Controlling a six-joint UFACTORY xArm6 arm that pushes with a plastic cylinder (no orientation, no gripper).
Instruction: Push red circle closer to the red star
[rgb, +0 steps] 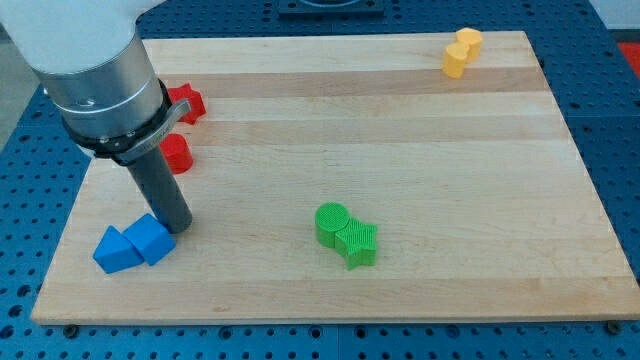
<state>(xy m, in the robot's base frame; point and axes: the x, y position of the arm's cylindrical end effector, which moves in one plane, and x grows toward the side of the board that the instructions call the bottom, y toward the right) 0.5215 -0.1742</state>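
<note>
The red star (187, 102) lies near the view's left edge of the wooden board (400, 160), partly hidden by the arm. The red circle (177, 154) lies just below it, its left part hidden behind the rod. My tip (178, 227) rests on the board below the red circle, touching or almost touching the upper right of the blue cube (152, 238).
A blue triangle (113, 250) sits against the blue cube's left. A green circle (332, 220) and a green star (357, 243) touch at lower centre. Two yellow blocks (461, 52) sit together at the view's top right.
</note>
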